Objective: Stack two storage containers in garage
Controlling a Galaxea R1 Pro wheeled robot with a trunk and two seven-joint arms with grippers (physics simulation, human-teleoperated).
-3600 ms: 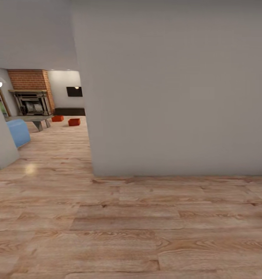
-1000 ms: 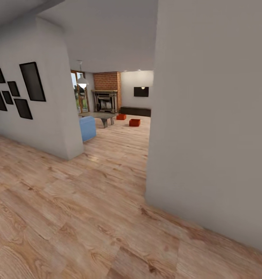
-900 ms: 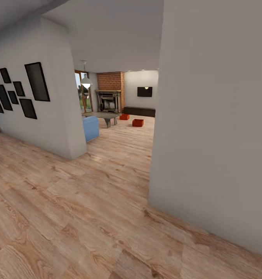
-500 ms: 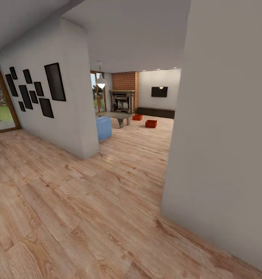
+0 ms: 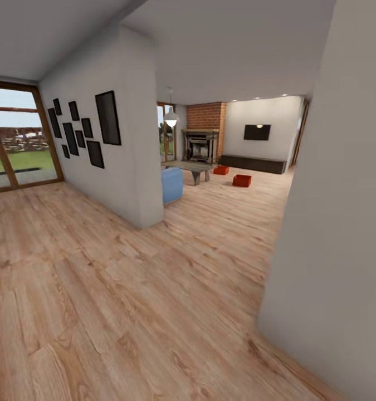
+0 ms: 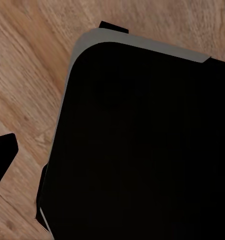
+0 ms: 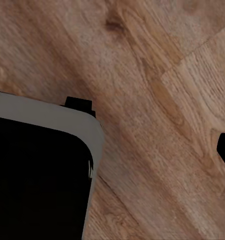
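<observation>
Both claws first: whether either is open or closed, I cannot tell. The left wrist view looks down on a large black, grey-edged slab (image 6: 142, 145) that seems to be part of the robot's own body, with a dark tip (image 6: 1, 155) at the picture's edge, and the right wrist view has a similar slab (image 7: 37, 175) over wood planks (image 7: 157, 85). Nothing is held, as far as these show.

Closest in the head view, light wood plank floor (image 5: 126, 312) runs underfoot. A plain grey wall corner (image 5: 343, 223) stands close on the right. Further on, a white partition wall (image 5: 135, 156) on the left carries a cluster of black picture frames (image 5: 82, 131), with glazed doors (image 5: 15, 139) beyond it.

Past the gap lies the living room: a blue sofa (image 5: 172, 185), then a low table (image 5: 192, 167), and there they are, the nearer storage container (image 5: 242, 180) and the farther container (image 5: 221, 170), both on the wood floor, near each other but apart. Behind them stand the brick fireplace (image 5: 201, 136) and the wall TV (image 5: 257, 132).

My read: plain open bins like these should be light and stiff, with smooth tapered walls that could slip. Pinching the top rim, ideally both arms on opposite walls, looks safest. They are small at this range, so rim detail is unclear.
</observation>
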